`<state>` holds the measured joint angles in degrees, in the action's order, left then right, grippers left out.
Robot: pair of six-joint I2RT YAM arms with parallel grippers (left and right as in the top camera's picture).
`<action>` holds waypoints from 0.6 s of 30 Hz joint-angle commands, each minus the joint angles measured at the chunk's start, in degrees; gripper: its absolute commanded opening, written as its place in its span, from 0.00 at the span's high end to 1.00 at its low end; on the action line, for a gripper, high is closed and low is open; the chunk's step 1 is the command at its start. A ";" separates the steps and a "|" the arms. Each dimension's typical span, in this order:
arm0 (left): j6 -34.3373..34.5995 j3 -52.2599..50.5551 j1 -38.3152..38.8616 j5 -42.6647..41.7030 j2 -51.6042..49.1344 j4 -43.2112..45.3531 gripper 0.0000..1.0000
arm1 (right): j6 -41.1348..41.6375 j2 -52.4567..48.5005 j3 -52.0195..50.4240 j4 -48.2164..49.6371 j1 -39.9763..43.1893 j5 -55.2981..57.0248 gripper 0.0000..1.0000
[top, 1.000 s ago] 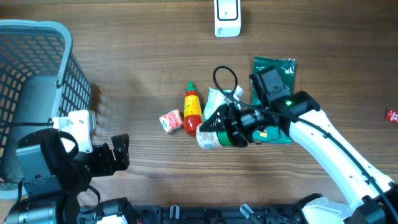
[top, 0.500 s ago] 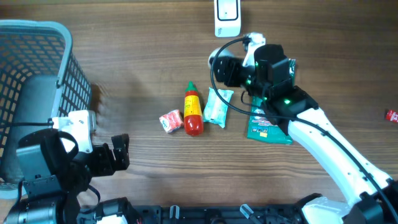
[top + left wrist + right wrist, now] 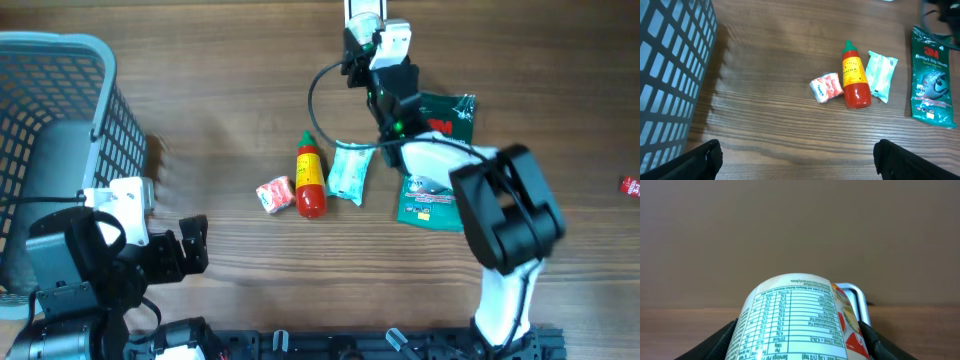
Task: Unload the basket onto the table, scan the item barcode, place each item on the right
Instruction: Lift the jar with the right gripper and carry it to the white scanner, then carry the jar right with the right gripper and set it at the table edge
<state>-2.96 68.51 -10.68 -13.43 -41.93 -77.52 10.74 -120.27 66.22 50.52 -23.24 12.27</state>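
My right gripper [image 3: 800, 347] is clamped on the tub [image 3: 795, 310]. In the right wrist view its dark fingers [image 3: 726, 341] press the tub's two sides, and the nutrition table on the label faces the camera, printed upside down. A pale rounded frame shows just behind the tub on the right; I cannot tell what it is.

From overhead, the right arm reaches to the far edge of the table, with the gripper [image 3: 362, 45] right at the white scanner [image 3: 362, 10]. So the tub is up there at the scanner, off the table, though the wrist hides most of it from above.

My left gripper [image 3: 797, 150] hangs near the front left of the table with its jaws spread wide and nothing between them. The basket [image 3: 100, 60] stands just beside it.

In the middle of the table lie a pink packet [image 3: 273, 194], a red sauce bottle [image 3: 310, 178] touching it, a white pouch [image 3: 350, 170] and a green glove pack [image 3: 435, 190]. The right arm crosses over the glove pack. A small red thing [image 3: 628, 185] sits at the right edge.
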 commanded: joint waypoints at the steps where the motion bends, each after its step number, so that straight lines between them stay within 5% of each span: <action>1: -1.31 0.11 -0.33 -0.90 0.42 0.13 0.00 | -1.64 -7.08 10.64 -0.68 2.08 1.90 0.42; 8: -1.31 0.11 -0.33 -0.90 0.42 0.13 0.00 | 0.39 -14.91 25.16 -7.61 4.22 0.70 0.43; 18: -1.31 0.11 -0.33 -0.90 0.42 0.13 0.00 | 2.86 -8.66 25.73 -12.33 4.85 -1.31 0.49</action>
<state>-2.96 68.51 -10.68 -13.43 -41.93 -77.54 12.38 -133.95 90.17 39.70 -19.07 11.73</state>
